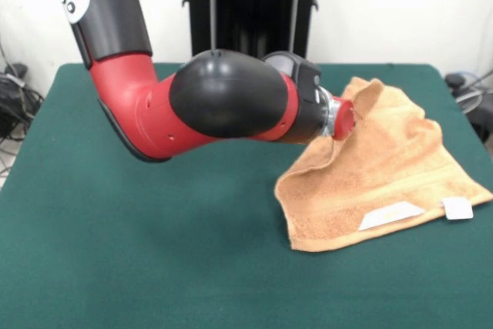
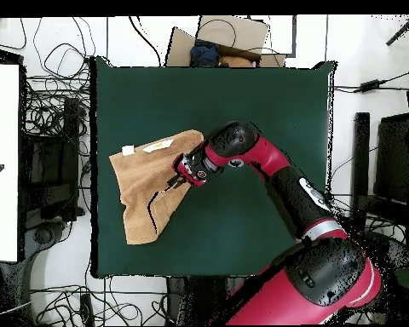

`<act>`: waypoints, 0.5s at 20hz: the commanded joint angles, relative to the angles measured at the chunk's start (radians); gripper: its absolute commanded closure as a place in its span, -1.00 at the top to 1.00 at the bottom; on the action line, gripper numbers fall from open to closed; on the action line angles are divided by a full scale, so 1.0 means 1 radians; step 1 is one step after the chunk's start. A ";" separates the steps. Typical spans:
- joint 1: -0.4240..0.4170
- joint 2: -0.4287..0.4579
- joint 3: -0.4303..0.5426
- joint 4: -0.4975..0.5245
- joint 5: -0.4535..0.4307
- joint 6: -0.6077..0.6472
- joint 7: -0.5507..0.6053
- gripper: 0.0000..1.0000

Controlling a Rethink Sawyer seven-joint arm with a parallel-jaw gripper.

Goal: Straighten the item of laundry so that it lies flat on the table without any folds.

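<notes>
Green table (image 1: 154, 267), rumpled towel (image 1: 400, 182)

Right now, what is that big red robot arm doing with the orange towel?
The robot arm is reaching down to the towel on the green table, and its gripper is at the towel's edge. The gripper has hold of the cloth. The towel is not flat: it is bunched and lifted near the gripper. So the straightening is not yet finished.
</notes>
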 commanded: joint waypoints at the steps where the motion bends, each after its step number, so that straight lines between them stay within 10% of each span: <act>1: -0.011 -0.043 -0.030 0.004 -0.006 0.062 -0.117 -1.00; 10: -0.015 -0.029 -0.031 -0.002 -0.009 0.064 -0.140 -1.00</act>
